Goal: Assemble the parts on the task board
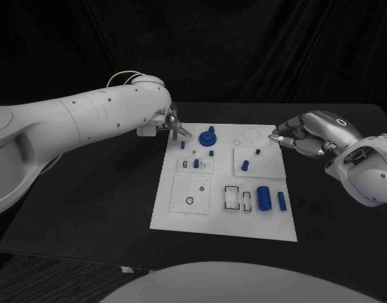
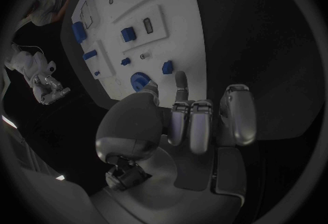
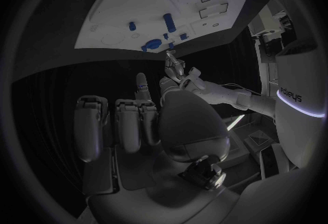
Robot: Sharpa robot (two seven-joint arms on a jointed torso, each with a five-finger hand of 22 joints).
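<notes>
Parts lie across your task board point(image 1: 186, 218) at frame centre; the round blue knob point(image 1: 208, 135) stands upright near its top edge, just right of your left hand point(image 1: 170, 124), the nearer one. Right hand point(image 1: 304, 136) hovers right of the board; both hands hold nothing, most fingers curled in

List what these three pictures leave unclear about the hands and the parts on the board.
- Left hand: head view, its arm hides the palm.
- Small blue parts: too small to tell their fine details.
</notes>
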